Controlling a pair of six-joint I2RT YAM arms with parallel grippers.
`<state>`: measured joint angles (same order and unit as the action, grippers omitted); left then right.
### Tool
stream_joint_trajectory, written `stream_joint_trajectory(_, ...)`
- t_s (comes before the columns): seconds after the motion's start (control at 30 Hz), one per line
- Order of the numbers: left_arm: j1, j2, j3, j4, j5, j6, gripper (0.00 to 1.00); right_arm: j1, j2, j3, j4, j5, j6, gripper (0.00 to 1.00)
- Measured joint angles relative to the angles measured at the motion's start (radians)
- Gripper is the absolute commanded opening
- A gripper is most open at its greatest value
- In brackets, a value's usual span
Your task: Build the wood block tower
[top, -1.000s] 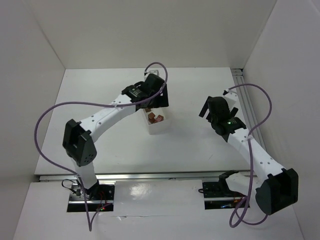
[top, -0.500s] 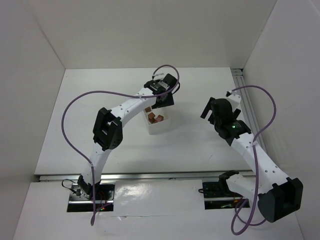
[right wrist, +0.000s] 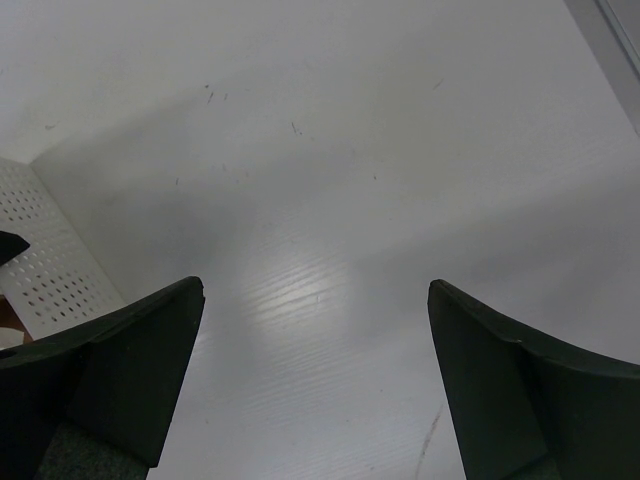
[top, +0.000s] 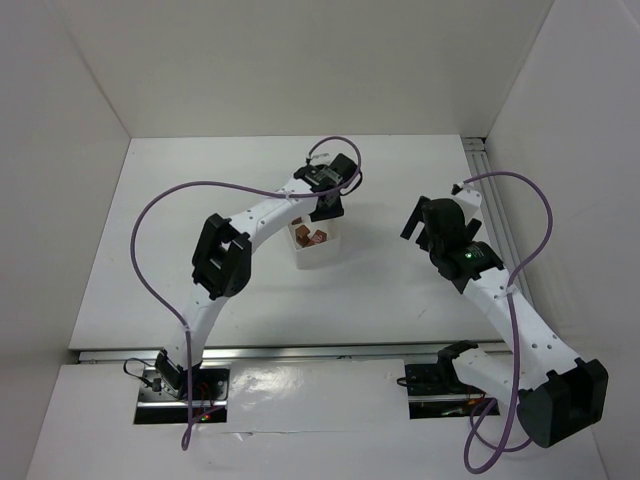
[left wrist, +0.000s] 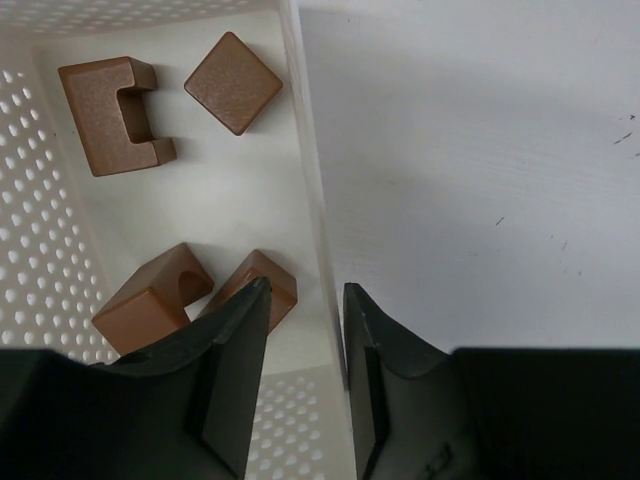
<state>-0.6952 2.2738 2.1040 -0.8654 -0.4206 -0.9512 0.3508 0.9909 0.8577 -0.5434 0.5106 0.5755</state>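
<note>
Over the last second my left tool [left wrist: 306, 290] has stayed over the far end of the tray [left wrist: 303, 150] and dropped onto its rim, and its jaws have drawn in from wide apart to roughly half. They now straddle the tray's side wall, one finger inside the tray and the other outside over the bare counter [left wrist: 480, 150]. There is still a gap on the inner side, so I hold nothing yet; the outer finger looks close to the wall, though I cannot tell whether it touches.

All four wood blocks [left wrist: 233, 82] lie loose on the tray floor, on my inner finger's side. One slanted block [left wrist: 268, 285] sits right against that fingertip, and a notched one [left wrist: 153, 298] is just beyond it. A C-shaped piece [left wrist: 110, 115] and the square one lie well ahead of the fingertips. None is stacked on another, so the tower is not begun.

I read this closing as a pinch on the wall itself rather than on a block, probably to steady, drag or tip the tray. The risk is that the inner finger nudges the slanted block as it comes in.

My right tool [right wrist: 315, 290] has barely shifted. It hangs spread fully wide and empty over bare counter, with only the tray's perforated corner off to its left.
</note>
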Motion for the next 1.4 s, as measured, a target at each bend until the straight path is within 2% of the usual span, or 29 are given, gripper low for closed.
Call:
stream_joint_trajectory(0.03, 0.000, 0.003, 0.000, 0.003, 0.001, 0.001, 0.43, 0.000, 0.000, 0.000, -0.002, 0.000, 0.000, 1.00)
stream_joint_trajectory(0.07, 0.000, 0.007, 0.000, 0.006, 0.002, 0.003, 0.33, 0.000, 0.000, 0.000, -0.003, 0.000, 0.002, 1.00)
stream_joint_trajectory(0.17, -0.001, 0.016, 0.000, 0.014, 0.006, 0.003, 0.19, 0.000, -0.002, 0.000, -0.005, 0.000, 0.004, 1.00)
stream_joint_trajectory(0.2, -0.001, 0.017, 0.000, 0.013, 0.006, 0.006, 0.07, 0.000, -0.003, 0.000, -0.005, 0.000, 0.004, 1.00)
stream_joint_trajectory(0.27, -0.001, 0.018, 0.000, 0.006, 0.007, 0.014, 0.00, 0.000, -0.005, 0.000, -0.006, 0.000, 0.004, 1.00)
stream_joint_trajectory(0.53, 0.008, -0.037, -0.042, 0.026, 0.129, 0.138, 0.00, 0.000, -0.008, 0.000, -0.009, 0.000, 0.004, 1.00)
stream_joint_trajectory(0.63, 0.019, -0.142, -0.132, 0.074, 0.283, 0.204, 0.00, 0.000, -0.015, 0.000, -0.011, 0.000, 0.004, 1.00)
stream_joint_trajectory(0.73, 0.029, -0.216, -0.157, 0.109, 0.455, 0.250, 0.00, 0.000, -0.026, 0.000, -0.012, 0.000, 0.004, 1.00)
stream_joint_trajectory(0.97, 0.079, -0.268, -0.234, 0.322, 0.808, 0.284, 0.00, 0.000, -0.041, 0.005, -0.037, 0.002, 0.003, 1.00)
stream_joint_trajectory(1.17, 0.165, -0.268, -0.440, 0.628, 1.085, 0.153, 0.00, 0.000, -0.068, 0.029, -0.055, 0.011, 0.003, 1.00)
stream_joint_trajectory(1.4, 0.235, -0.263, -0.616, 1.064, 1.286, -0.119, 0.00, 0.000, -0.066, 0.072, -0.064, 0.023, -0.008, 1.00)
